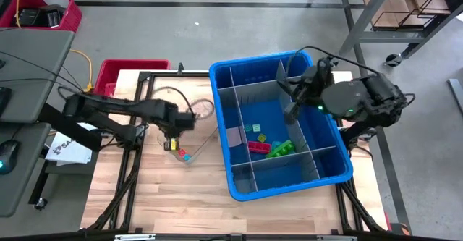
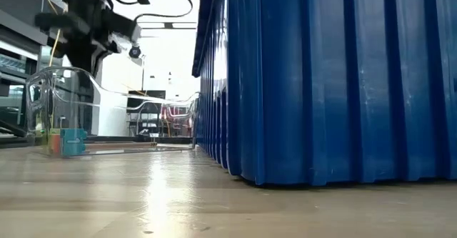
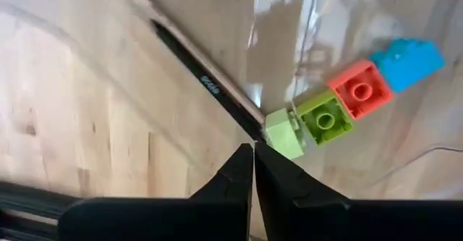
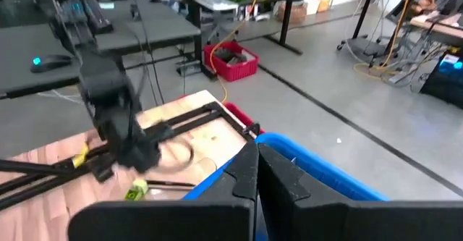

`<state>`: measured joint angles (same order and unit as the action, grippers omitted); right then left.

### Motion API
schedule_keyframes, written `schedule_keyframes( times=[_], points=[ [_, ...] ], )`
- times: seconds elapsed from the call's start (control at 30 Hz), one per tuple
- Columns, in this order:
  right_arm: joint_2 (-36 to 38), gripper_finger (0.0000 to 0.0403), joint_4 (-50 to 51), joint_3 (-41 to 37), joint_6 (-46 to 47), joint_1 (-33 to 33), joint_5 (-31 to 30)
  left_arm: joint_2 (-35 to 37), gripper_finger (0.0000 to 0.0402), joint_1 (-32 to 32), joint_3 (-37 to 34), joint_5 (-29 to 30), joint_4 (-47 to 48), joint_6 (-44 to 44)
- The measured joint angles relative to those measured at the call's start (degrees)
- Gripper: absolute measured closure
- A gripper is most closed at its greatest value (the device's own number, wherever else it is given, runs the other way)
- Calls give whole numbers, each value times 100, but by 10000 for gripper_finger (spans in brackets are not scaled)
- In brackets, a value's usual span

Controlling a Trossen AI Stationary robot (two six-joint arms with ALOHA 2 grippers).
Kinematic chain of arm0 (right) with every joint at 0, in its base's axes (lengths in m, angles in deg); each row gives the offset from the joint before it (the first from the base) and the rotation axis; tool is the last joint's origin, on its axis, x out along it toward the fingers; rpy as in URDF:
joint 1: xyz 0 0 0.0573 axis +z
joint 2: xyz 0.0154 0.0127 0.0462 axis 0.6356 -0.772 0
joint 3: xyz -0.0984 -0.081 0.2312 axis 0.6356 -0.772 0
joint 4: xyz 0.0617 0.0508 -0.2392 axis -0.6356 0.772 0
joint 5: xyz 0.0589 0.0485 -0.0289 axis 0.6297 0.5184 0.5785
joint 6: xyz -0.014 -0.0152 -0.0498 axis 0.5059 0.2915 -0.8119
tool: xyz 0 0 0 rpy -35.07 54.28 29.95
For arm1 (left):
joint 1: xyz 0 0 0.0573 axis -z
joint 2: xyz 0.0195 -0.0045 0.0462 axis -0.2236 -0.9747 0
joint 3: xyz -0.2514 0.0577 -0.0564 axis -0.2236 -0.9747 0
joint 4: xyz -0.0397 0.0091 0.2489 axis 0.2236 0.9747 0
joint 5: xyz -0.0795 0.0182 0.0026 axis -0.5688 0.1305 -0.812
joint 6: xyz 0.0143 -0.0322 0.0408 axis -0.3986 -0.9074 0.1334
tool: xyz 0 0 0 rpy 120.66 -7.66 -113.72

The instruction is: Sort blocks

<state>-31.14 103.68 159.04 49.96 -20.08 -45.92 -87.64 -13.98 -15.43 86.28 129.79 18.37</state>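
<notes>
Two hands: my left hand [image 3: 253, 148] is pressed together, empty, over the blocks [image 3: 325, 116] on the worktop [image 1: 155, 190]; my right hand [image 4: 257, 154] is pressed together above the blue bin [image 1: 329, 174].

Left gripper [image 3: 253, 154] lowered, fingers [image 3: 231, 172] pressed together, nothing between them. Right gripper [image 4: 257, 158] raised, fingers closed, empty.

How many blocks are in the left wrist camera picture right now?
4: a pale green block by the shut left claw, then green, red and blue in a row. Others may be hidden.
</notes>
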Motion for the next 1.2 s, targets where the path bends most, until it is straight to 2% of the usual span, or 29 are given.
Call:
schedule_keyframes(
  times=[0.1, 0.23, 0.3, 0.5, 0.67, 0.8, 0.9, 1.03, 1.2],
  points=[
    [-176, 403, 3, -2, -53, -146, 201, 582, 399, -186, 2, -361, -65, -39],
    [-377, 403, 3, -7, -130, -285, 406, 1066, 400, -230, 11, -1182, 222, 94],
    [-448, 403, 1, -7, -202, -318, 555, 1104, 401, -187, 11, -1452, 586, 206],
    [-536, 403, -210, -7, -292, -367, 1133, 1065, 401, -33, 9, -1571, 1120, -231],
    [-589, 403, -293, -4, -471, -367, 1199, 1061, 401, 27, 9, -1917, 1108, -390],
    [-578, 403, -366, -2, -471, -368, 1186, 1062, 401, 215, 126, -2507, 1308, -130],
    [-581, 403, -366, -2, -471, -368, 1199, 1083, 400, 514, 187, -2455, 1368, 151],
    [-584, 403, -375, -2, -465, -368, 1206, 1098, 375, 869, 192, -2417, 945, 419],
    [-591, 403, -375, -2, -469, -368, 1206, 1094, 310, 1345, 195, -2259, 414, 813]
  ],
)
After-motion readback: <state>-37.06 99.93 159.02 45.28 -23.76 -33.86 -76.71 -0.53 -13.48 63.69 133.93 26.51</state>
